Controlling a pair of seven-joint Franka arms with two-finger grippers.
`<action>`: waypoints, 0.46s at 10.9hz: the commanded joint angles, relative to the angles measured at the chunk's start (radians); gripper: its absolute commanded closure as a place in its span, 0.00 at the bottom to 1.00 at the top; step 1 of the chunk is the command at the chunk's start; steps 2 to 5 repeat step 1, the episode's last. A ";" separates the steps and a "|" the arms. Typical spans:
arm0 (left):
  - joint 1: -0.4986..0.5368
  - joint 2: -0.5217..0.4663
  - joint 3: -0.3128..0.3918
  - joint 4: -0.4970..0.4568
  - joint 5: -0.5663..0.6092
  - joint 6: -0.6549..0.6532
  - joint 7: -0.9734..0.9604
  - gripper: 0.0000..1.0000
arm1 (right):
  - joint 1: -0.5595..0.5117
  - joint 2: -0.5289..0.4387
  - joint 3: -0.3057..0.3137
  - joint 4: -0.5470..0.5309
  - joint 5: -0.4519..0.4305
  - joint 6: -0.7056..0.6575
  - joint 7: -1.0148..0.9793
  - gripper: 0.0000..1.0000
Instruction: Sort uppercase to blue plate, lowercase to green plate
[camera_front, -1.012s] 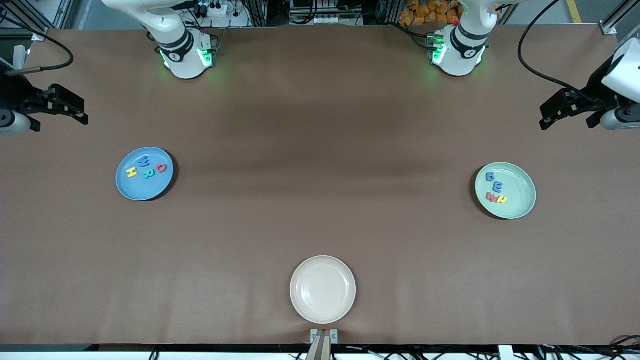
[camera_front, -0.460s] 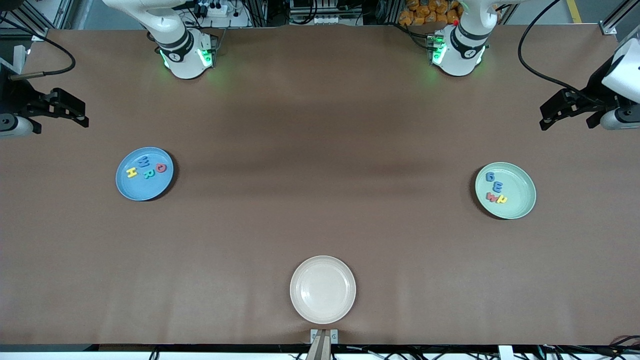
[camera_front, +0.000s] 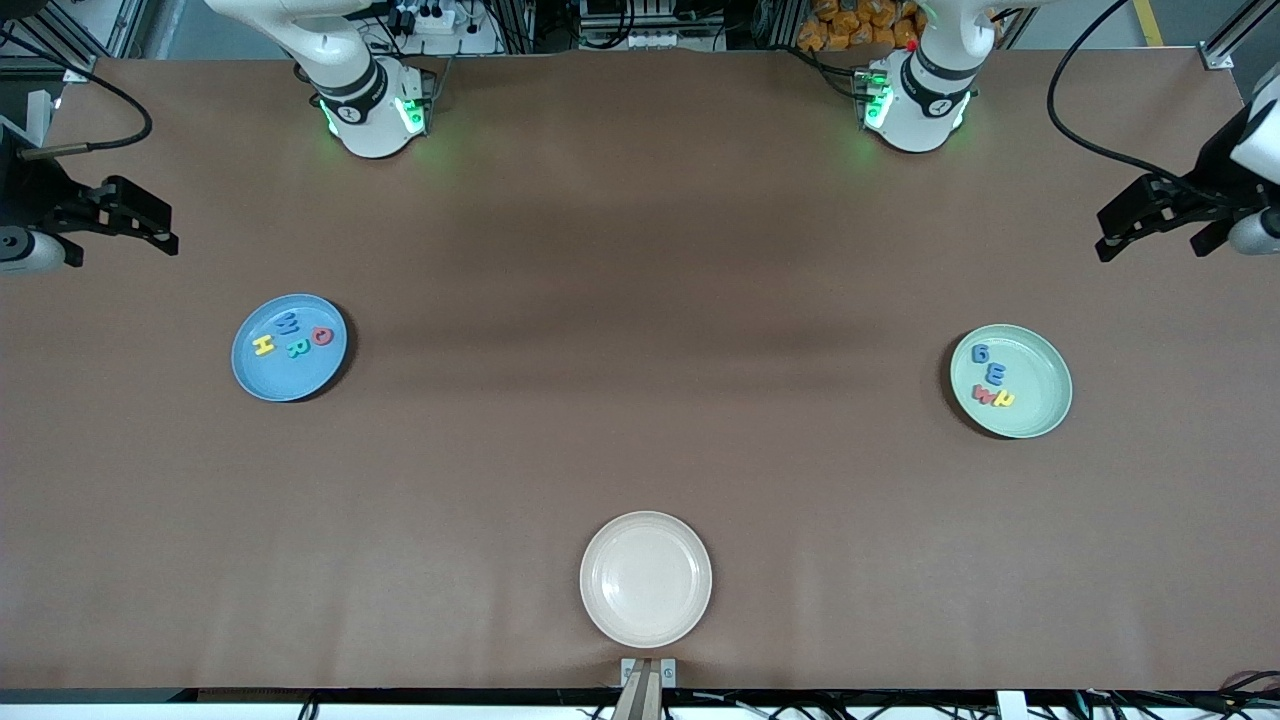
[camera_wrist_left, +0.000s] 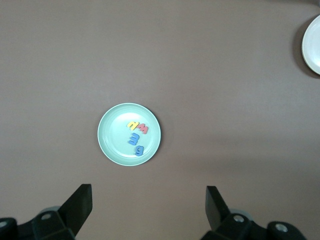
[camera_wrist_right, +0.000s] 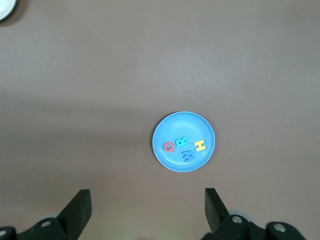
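A robotics lab: two arm bases (camera_front: 370, 110) bolted onto a brown-covered table (camera_front: 640, 250), aluminium framing and power strips (camera_front: 425, 18) (cables everywhere) along its edge.

Cream plate (camera_front: 646, 579) (round, nothing on it) sits on brown table (camera_front: 640, 430), nr front camera edge.

The counter (camera_front: 640, 300) wears a matt brown covering, like paper or thin cloth, smooth but for faint ripples near its front edge. The blue plate (camera_front: 262, 378), green plate (camera_front: 1040, 415) and cream plate (camera_front: 646, 579) look like smooth plastic with a soft satin sheen. The uppercase (camera_front: 292, 338) and lowercase (camera_front: 992, 380) letters look like dull, matt foam. Each end effector, left (camera_front: 1150, 220) and right (camera_front: 125, 215), is matt black, seemingly plastic; the arm shells are glossy white.
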 joint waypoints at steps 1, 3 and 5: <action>0.004 0.013 -0.001 0.024 -0.001 -0.003 0.010 0.00 | -0.018 -0.027 0.021 -0.011 -0.010 0.022 0.065 0.00; 0.004 0.013 -0.001 0.024 -0.001 -0.003 0.010 0.00 | -0.018 -0.027 0.021 -0.011 -0.010 0.022 0.065 0.00; 0.004 0.013 -0.001 0.024 -0.001 -0.003 0.010 0.00 | -0.018 -0.027 0.021 -0.011 -0.010 0.022 0.065 0.00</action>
